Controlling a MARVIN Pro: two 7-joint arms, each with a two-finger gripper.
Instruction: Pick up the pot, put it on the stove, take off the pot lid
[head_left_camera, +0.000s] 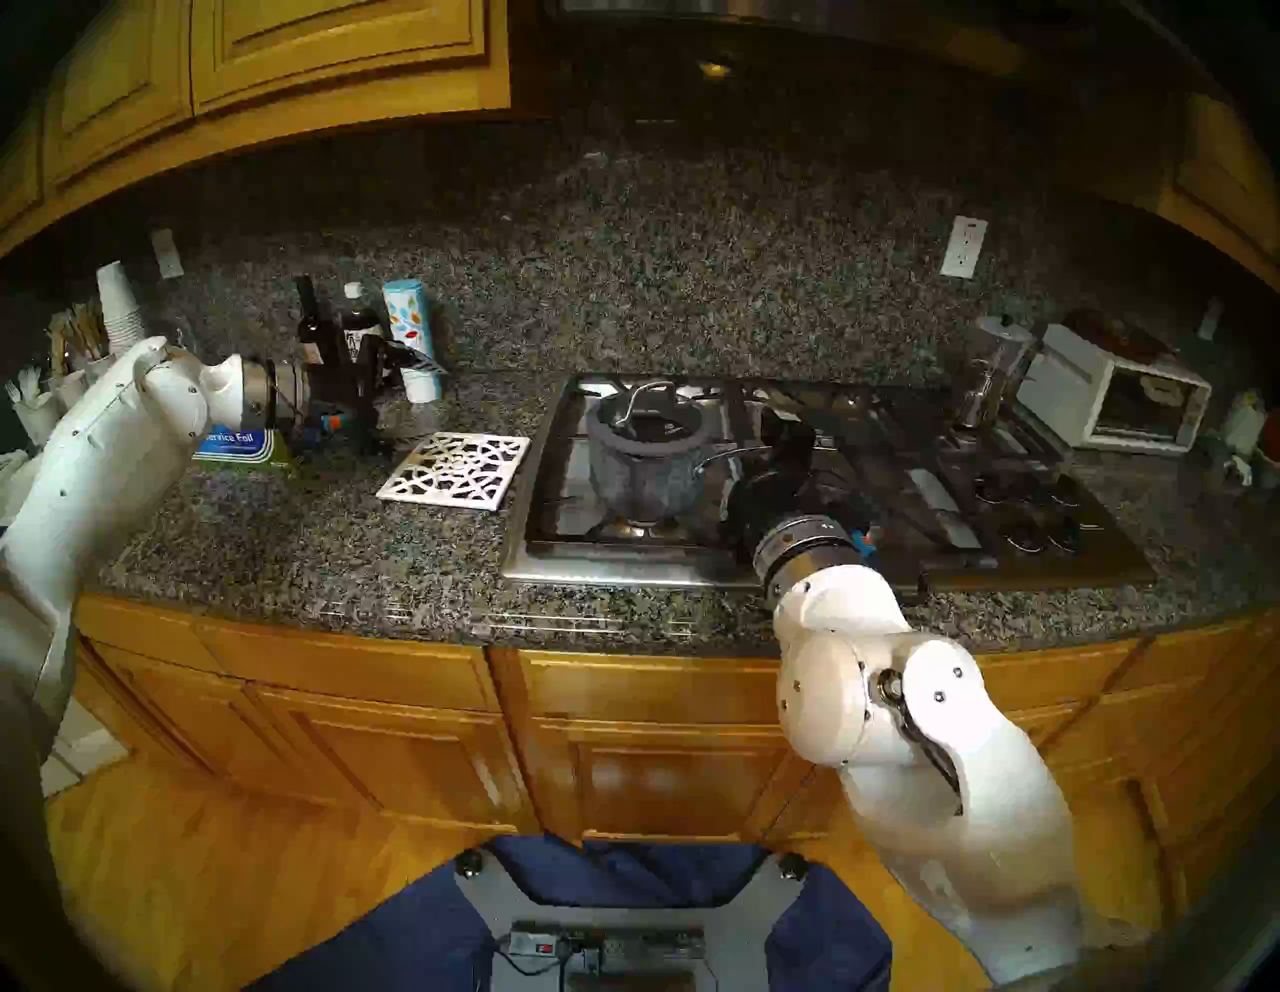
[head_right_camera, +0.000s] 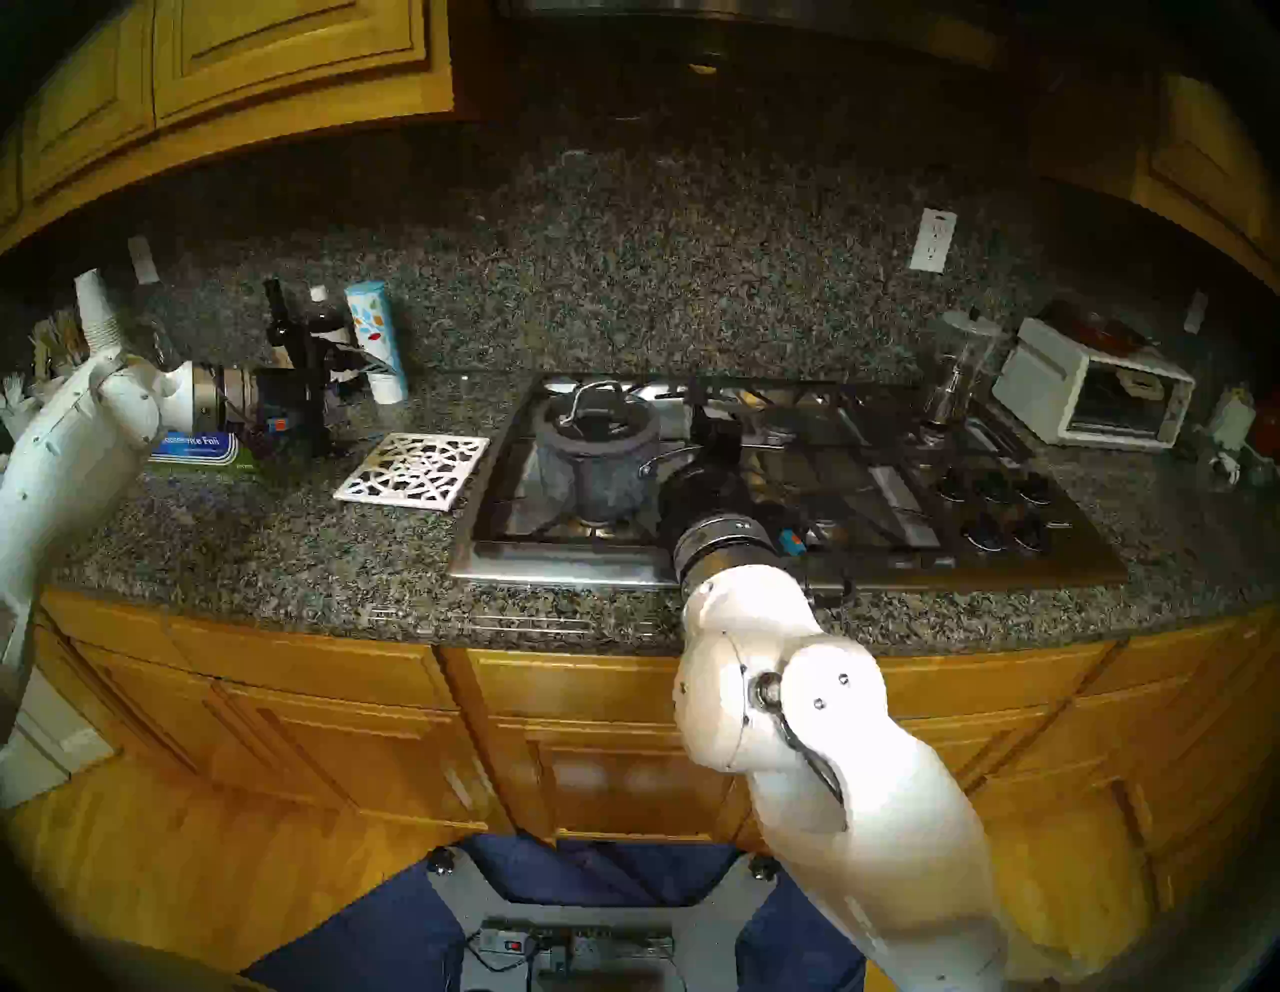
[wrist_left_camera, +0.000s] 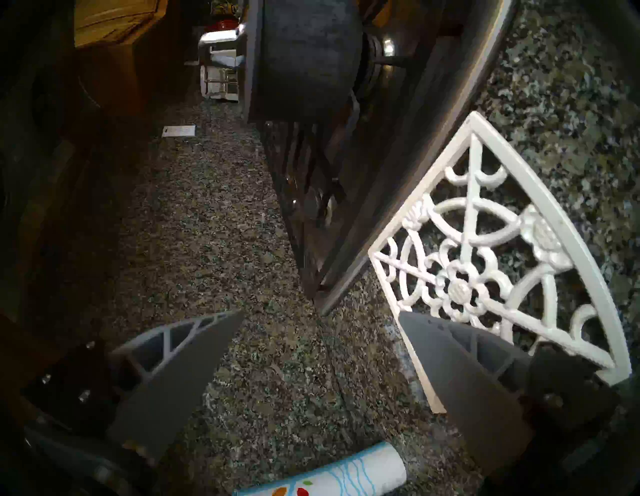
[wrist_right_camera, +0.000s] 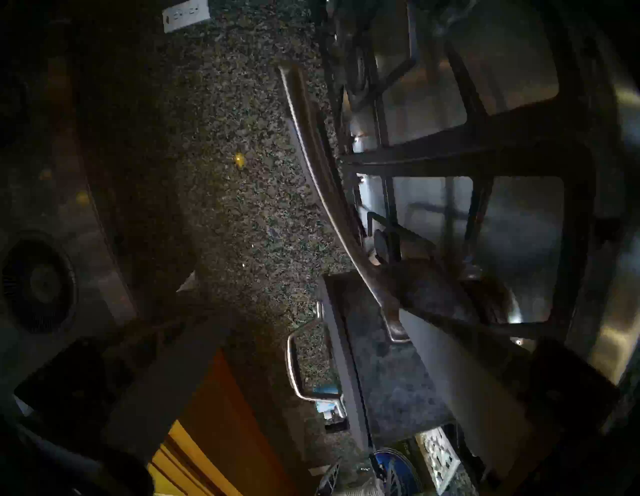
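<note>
The blue-grey speckled pot (head_left_camera: 641, 478) stands on the front left grate of the stove (head_left_camera: 609, 562), its long silver handle (wrist_right_camera: 318, 166) pointing right. On it sits the pot lid (head_left_camera: 647, 419), glass with a dark rim and an arched loop handle (wrist_right_camera: 294, 363). My right gripper (head_left_camera: 769, 443) is open at the pot's handle, the handle just beyond the fingertips. My left gripper (wrist_left_camera: 320, 313) is open and empty, low over the granite counter to the left of the stove, next to the white lattice trivet (wrist_left_camera: 485, 263).
Behind my left gripper stand dark bottles (head_left_camera: 312, 332) and a patterned white tube (head_left_camera: 409, 332); a blue foil box (head_left_camera: 232, 443) lies in front of them. A blender (head_left_camera: 997, 367) and a white toaster oven (head_left_camera: 1115, 409) stand at the stove's right end. Black knobs (head_left_camera: 1025, 512) sit at the stove's right front.
</note>
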